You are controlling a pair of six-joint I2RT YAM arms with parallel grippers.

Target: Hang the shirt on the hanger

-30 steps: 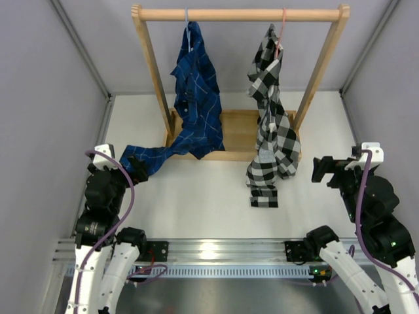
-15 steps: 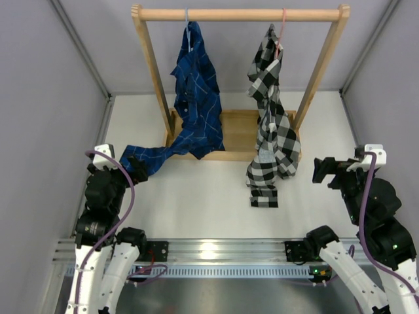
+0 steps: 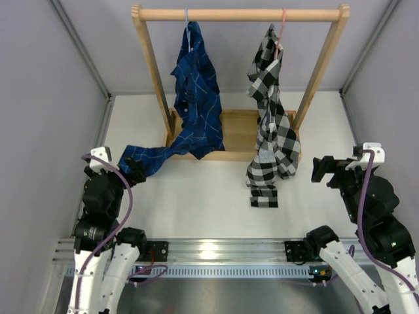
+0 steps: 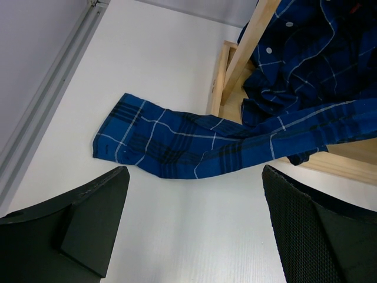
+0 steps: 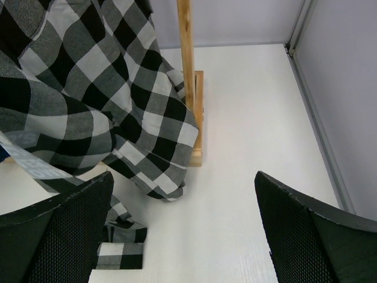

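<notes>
the shirt (image 3: 270, 124) hung in a narrow bunch from the hanger (image 3: 283, 26), whose pink hook sat over the rail of the wooden rack (image 3: 239, 14) near its right post. the cloth ran down past the rack's base, and its lowest end lay folded on the tabletop (image 3: 209, 203). only the hook and a short run of wire showed, so it could not be told whether both shoulders sat on the hanger. the left fingers (image 4: 94, 218) stood wide apart and held nothing, poised above the trailing sleeve of the blue shirt (image 3: 195, 98). the right fingers (image 5: 65, 230) were likewise wide apart and empty, just to the right of the checked cloth and apart from it. the likeliest trouble looked to be the bunching: if the weight hung mostly to one side, the hanger could tip and let the shirt slide off. any tug on the end resting on the tabletop would help that along. the left fingers might also catch the blue sleeve on a low pass and drag the wrong garment off the rail.
</notes>
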